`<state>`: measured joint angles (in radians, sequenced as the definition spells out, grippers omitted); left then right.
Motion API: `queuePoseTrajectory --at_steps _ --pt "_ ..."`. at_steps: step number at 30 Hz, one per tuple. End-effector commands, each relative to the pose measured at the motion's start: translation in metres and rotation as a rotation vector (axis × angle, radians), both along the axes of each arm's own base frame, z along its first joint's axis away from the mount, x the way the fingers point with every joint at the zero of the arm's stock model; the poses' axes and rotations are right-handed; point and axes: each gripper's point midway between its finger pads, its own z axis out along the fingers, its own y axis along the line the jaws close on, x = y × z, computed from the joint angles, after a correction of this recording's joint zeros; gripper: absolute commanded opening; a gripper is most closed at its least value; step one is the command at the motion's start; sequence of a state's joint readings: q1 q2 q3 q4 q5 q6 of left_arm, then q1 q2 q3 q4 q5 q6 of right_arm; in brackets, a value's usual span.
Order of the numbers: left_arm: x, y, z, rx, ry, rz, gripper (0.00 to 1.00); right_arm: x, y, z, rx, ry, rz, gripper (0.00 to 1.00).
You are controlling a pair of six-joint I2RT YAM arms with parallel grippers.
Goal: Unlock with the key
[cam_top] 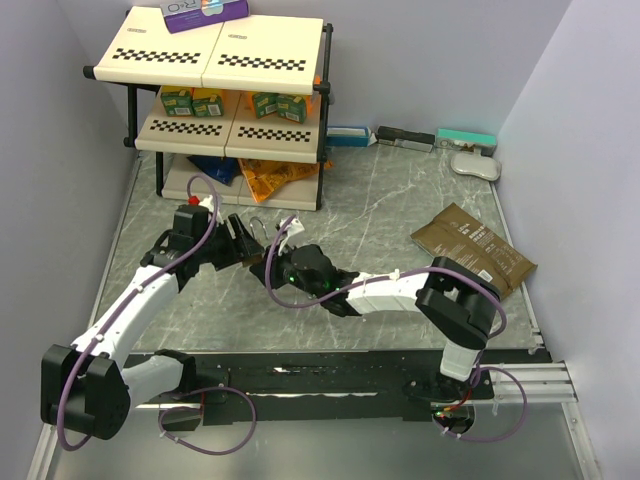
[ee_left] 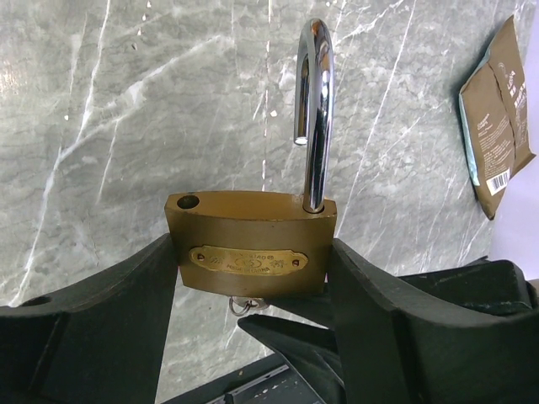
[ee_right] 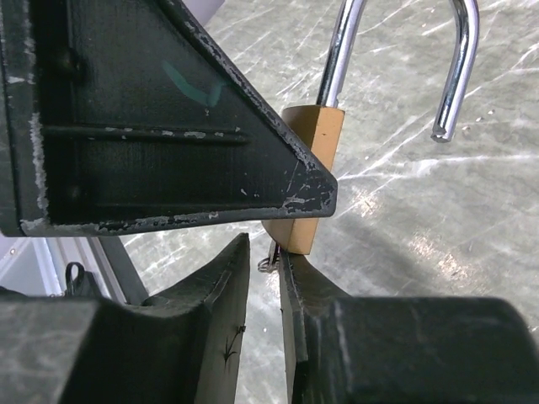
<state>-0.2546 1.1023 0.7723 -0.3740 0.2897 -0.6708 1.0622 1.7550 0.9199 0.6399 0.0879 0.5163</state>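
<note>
Since the chrome shackle [ee_left: 317, 109] of the brass padlock [ee_left: 253, 240] stands sprung free, unlocking looks done; the next move likely calls for easing the key out. The left gripper [cam_top: 233, 244] clamps the lock's body. The right gripper [ee_right: 268, 273] is closing on the tiny silvery metal key [ee_left: 242, 305] beneath it, its blade hidden.

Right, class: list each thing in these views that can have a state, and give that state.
padlock: unlocked, shackle sprung open, held upright.
key: in the padlock's underside.
left gripper: shut on the padlock.
right gripper: slightly open, closing on the key.
brown pouch: lying flat.
</note>
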Motion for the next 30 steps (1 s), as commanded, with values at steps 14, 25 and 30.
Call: queuePoseTrajectory --at_steps 14,25,30 --pt "0.014 -0.009 0.043 -0.072 -0.153 -0.016 0.01 0.012 0.014 0.012 0.038 -0.013 -0.011 0.17" --pt "0.026 -0.005 0.035 -0.030 -0.147 -0.003 0.01 0.002 0.005 0.000 0.034 0.027 -0.002 0.00" --pt "0.035 -0.002 0.034 -0.013 -0.153 0.022 0.01 -0.011 0.004 -0.007 0.048 0.064 0.042 0.00"
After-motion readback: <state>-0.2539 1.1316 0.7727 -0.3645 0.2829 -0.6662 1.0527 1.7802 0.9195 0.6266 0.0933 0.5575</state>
